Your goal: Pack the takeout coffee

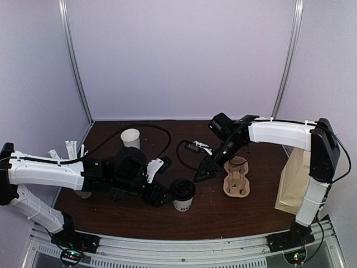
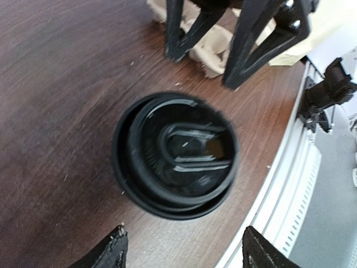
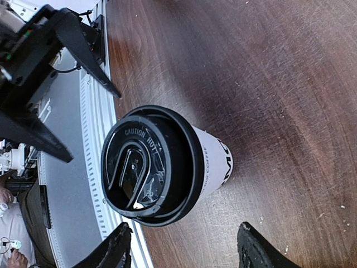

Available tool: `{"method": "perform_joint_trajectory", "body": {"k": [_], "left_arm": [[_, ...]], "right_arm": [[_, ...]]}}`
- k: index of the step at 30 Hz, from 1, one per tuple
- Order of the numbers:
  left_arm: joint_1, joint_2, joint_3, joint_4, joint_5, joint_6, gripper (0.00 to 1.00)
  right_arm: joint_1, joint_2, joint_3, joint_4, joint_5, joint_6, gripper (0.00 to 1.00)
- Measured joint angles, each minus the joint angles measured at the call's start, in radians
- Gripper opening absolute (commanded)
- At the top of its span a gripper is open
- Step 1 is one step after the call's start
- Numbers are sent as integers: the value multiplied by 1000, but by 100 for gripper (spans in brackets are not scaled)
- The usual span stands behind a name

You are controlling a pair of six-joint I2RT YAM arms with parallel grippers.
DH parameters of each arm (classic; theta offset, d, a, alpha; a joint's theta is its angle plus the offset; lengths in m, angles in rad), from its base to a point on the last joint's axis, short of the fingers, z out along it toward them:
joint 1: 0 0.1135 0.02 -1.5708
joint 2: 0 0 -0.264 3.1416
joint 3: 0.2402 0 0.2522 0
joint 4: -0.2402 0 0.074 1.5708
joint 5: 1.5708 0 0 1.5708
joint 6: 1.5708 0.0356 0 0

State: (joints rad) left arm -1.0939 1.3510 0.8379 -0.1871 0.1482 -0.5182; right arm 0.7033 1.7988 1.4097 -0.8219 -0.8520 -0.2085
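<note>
The takeout coffee, a white paper cup with dark print and a black lid, stands upright on the brown table near the front middle. My left gripper is just left of it, open and empty. In the left wrist view the lid lies just beyond the open left gripper. My right gripper hangs above and to the right of the cup, open and empty. In the right wrist view the cup sits just ahead of the open right gripper, not between its fingertips.
A brown pulp cup carrier lies right of the cup, with a brown paper bag at the far right. An open white cup stands at the back left. A cup of white straws is at the left edge. A black cable loops across the back.
</note>
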Motion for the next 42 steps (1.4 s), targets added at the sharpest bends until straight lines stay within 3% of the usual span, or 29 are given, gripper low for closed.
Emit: {"method": "perform_joint_trajectory", "body": {"k": [11,19,29,42], "left_arm": [[-60,40,-49,37,-65,-48,72],[-60,140,-33,49,-153,40,72],[19,166,3,50,-182,132,71],[111,180,4,44,-184,126,71]], "right_arm": [[-16,64,41,12,-168,-32,72],[-16,126,47,31,-238,-29,73],[-27,126,27,33,-285,-53,73],[-38,33,-61,3,-285,-80,71]]}}
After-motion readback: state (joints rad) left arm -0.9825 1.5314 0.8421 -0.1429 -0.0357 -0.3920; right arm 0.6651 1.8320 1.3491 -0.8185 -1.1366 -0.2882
